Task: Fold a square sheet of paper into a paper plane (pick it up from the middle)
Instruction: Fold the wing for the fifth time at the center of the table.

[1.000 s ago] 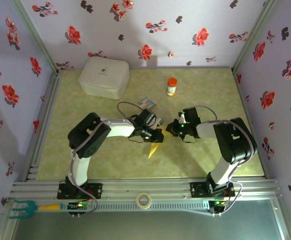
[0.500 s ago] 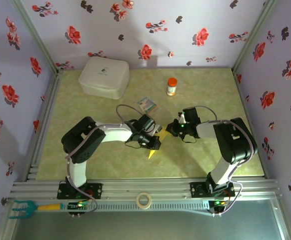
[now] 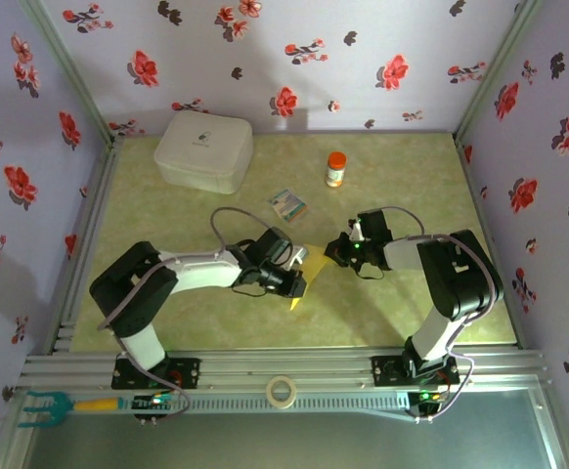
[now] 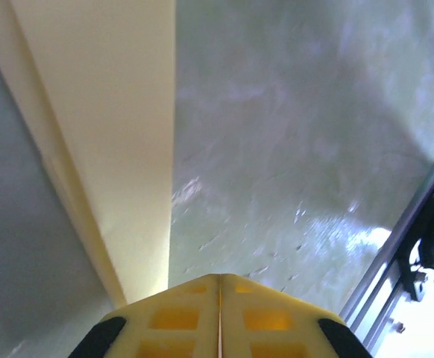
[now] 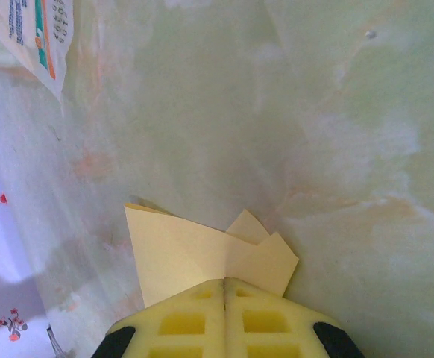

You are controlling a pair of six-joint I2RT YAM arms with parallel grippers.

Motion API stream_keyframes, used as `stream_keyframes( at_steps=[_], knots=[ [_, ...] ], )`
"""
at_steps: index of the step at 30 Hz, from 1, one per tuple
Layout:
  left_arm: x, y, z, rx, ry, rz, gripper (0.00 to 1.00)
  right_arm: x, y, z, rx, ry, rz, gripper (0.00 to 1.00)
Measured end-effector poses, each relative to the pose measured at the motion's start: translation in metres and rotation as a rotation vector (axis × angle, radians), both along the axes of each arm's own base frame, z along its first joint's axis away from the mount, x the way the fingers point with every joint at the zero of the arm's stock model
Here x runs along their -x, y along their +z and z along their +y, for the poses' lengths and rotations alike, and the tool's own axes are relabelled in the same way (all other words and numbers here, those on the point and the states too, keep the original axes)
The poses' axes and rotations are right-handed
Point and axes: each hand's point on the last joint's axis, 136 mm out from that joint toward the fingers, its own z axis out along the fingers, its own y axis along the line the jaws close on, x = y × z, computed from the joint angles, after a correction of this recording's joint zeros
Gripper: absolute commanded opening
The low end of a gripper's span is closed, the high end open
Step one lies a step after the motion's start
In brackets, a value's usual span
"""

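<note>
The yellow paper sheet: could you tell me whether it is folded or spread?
Folded: the thin yellow paper tapers to a point, with overlapping flaps showing.

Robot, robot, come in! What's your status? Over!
Left gripper shut, beside paper plane. Right gripper shut on its end. Printed packet nearby, apart.

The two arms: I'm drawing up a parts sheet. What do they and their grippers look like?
The left arm and right arm have white links between bulky black joints, and a thin grey cable loops along each. The left gripper and right gripper have yellow fingers with square recesses.
</note>
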Motion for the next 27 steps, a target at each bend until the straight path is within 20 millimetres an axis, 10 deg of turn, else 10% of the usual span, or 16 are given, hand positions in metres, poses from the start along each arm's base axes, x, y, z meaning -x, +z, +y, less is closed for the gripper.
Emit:
stream_keyframes(
  at_steps=[11,17,27],
  knots=[
    [-0.009,-0.031,0.001,-0.019,0.044,0.048,0.00,0.000,0.005,0.001,0.004,0.011,0.010,0.06],
    [-0.008,-0.031,-0.002,0.026,0.058,0.054,0.00,-0.008,0.040,0.010,-0.022,0.042,-0.071,0.07],
    [-0.008,-0.031,-0.003,0.037,0.063,0.059,0.00,0.048,0.015,0.043,-0.044,0.189,-0.005,0.04]
  ],
)
